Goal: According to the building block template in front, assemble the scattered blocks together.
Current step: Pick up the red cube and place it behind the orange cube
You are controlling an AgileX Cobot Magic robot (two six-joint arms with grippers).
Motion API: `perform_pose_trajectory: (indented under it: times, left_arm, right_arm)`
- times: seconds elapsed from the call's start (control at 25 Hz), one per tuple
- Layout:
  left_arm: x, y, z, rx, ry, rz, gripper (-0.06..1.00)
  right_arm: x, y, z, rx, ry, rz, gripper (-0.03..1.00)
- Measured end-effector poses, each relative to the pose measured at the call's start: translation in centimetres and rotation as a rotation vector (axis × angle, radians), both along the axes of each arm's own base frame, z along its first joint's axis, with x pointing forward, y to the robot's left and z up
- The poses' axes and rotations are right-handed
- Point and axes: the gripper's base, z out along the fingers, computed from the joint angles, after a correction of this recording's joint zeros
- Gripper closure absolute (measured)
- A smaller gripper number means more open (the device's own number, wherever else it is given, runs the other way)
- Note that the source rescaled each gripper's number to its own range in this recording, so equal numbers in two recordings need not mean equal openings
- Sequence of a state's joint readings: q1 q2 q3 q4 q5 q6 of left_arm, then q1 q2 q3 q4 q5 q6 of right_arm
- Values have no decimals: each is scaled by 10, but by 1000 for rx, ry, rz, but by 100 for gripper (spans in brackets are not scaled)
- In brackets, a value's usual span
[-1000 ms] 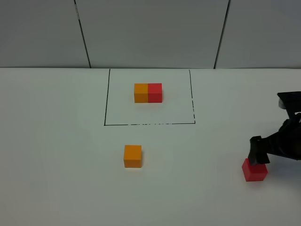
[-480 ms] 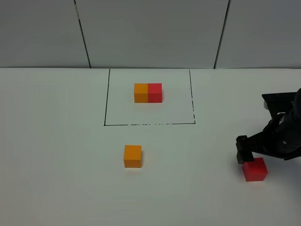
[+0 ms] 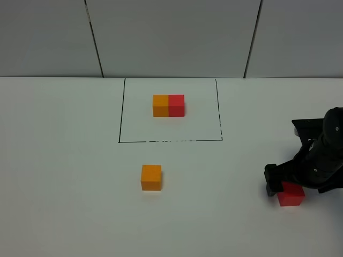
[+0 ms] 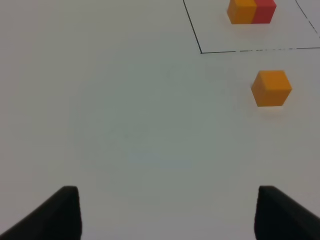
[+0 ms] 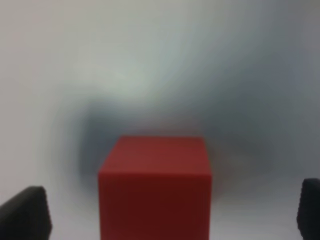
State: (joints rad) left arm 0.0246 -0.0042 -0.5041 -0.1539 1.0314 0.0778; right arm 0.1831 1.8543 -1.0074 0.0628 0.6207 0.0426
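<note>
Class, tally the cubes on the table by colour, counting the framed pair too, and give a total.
Orange cubes: 2 (framed orange cube, loose orange cube)
Red cubes: 2 (framed red cube, loose red cube)
Total: 4

A white table (image 3: 64, 160) meets a grey panelled wall (image 3: 171, 37) with dark seams (image 3: 93, 37).

The template (image 3: 168, 105) is orange left, red right, within a thin black rectangle (image 3: 161, 141). The orange cube (image 3: 151, 177) and red cube (image 3: 292, 197) are plain; the table (image 3: 64, 187) is white.
</note>
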Motion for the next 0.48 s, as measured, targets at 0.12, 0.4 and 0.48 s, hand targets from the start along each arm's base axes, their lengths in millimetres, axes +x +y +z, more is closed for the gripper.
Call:
perform_pose_trajectory:
  times: [0.12, 0.4, 0.48]
  left_arm:
    - [0, 0, 0, 0, 0, 0, 36]
    - [0, 0, 0, 0, 0, 0, 36]
    - [0, 0, 0, 0, 0, 0, 36]
  right_arm:
    - [1, 0, -8, -3, 13, 1, -3]
    - [4, 0, -23, -10, 34, 3, -3]
    - [4, 0, -25, -11, 38, 3, -3]
